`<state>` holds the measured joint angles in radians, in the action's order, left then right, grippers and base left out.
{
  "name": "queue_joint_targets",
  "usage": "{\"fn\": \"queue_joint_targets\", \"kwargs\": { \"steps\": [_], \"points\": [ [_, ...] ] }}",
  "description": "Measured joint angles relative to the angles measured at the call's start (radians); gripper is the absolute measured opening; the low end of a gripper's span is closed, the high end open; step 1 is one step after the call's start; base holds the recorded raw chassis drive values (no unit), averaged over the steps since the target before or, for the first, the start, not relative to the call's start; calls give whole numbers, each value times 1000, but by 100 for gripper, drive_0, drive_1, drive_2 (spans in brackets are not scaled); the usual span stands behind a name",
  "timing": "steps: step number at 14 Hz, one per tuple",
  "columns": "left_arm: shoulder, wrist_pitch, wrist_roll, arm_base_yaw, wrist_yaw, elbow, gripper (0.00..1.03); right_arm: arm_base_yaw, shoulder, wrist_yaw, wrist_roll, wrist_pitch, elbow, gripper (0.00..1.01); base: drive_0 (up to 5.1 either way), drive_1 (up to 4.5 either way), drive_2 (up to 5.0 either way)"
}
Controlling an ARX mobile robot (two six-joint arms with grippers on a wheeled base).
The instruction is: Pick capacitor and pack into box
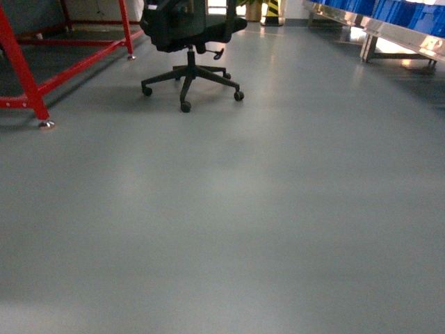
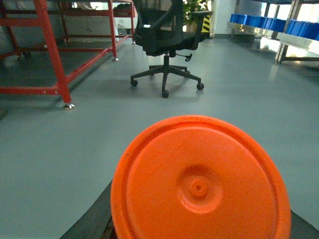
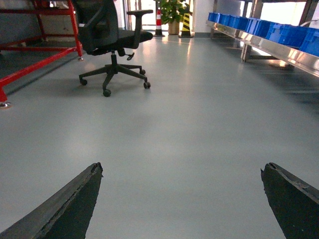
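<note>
The left wrist view is filled at lower centre and right by the round orange end face of the capacitor [image 2: 199, 184], with a small hub at its centre. My left gripper [image 2: 199, 221] is shut on it; only dark finger edges [image 2: 92, 221] show at either side beneath it. In the right wrist view my right gripper [image 3: 182, 172] stands wide open over bare grey floor, with nothing between its dark fingertips [image 3: 89, 181]. The box is out of view. Neither gripper shows in the head view.
A black office chair [image 1: 191, 31] on castors stands ahead, left of centre. A red metal frame [image 1: 28, 83] with feet on the floor runs along the left. A steel rack with blue bins [image 1: 410, 17] lines the far right. Grey floor [image 1: 229, 209] stretches between.
</note>
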<state>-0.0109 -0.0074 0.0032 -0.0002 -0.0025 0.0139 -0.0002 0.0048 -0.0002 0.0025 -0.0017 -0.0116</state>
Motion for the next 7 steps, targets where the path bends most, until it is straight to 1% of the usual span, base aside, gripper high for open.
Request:
{"fn": "queue_joint_targets", "kwargs": {
  "steps": [4, 7],
  "points": [
    [0, 2, 0, 0, 2, 0, 44, 0, 0, 0, 0, -5, 0, 98, -480, 339, 165],
    [0, 1, 0, 0, 2, 0, 44, 0, 0, 0, 0, -3, 0, 98, -498, 238, 238]
  ]
}}
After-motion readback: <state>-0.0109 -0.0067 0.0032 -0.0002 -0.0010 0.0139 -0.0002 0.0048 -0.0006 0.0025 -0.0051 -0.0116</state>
